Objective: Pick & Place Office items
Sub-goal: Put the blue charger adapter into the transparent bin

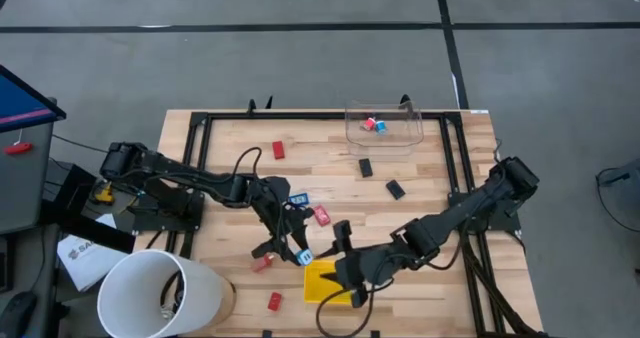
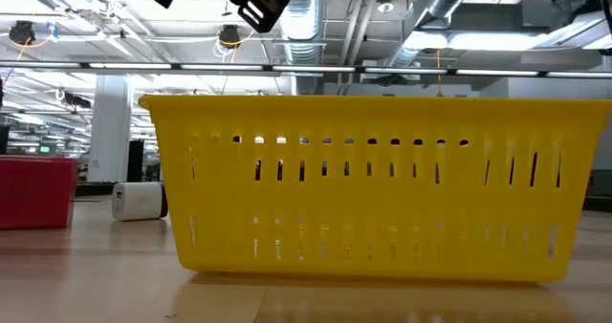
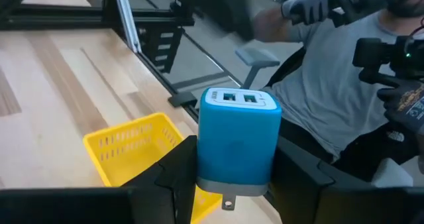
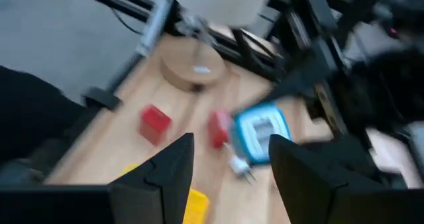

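A blue-and-white charger [image 3: 238, 141], lower centre of the high view, sits clamped between the left gripper [image 3: 232, 177] fingers, just above the yellow tray [image 1: 318, 281]. The right gripper [image 4: 228, 159], fingers spread and empty, hovers over that tray.

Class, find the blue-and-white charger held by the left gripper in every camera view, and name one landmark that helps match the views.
High view: blue-and-white charger at lower centre, in the left gripper.
Low view: not in it.
Left wrist view: centre, clamped between the fingers.
Right wrist view: right of centre, USB-port face showing.
Shared landmark: the yellow tray, just beside it.
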`<state>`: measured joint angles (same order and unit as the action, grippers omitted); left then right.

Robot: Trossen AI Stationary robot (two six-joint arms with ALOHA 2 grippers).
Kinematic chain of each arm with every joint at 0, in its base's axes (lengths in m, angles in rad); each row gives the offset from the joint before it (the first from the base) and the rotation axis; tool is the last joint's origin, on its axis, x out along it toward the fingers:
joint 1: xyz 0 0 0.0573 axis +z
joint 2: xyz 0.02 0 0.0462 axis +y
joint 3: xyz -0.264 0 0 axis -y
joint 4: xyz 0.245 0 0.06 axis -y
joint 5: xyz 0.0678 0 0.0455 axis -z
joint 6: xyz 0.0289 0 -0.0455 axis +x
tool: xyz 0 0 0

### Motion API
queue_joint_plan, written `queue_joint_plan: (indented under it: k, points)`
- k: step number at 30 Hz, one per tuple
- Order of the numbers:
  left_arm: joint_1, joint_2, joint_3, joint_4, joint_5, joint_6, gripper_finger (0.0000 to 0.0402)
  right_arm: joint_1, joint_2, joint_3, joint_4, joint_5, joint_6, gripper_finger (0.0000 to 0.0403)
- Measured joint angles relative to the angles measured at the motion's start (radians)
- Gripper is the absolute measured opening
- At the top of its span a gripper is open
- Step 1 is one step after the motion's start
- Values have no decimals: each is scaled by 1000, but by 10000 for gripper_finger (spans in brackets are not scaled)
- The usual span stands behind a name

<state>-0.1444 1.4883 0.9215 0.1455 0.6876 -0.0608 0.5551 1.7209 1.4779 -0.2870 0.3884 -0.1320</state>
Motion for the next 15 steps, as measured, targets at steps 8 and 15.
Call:
queue_joint_plan:
  k: [8, 15]
  points:
    - [-14, 0, 0, 25, -4, 0, 145, -38, 2, 8, 34, -78, 28, 209]
    - [-13, 0, 0, 31, -7, 9, 145, -42, 2, 8, 64, -82, 16, 265]
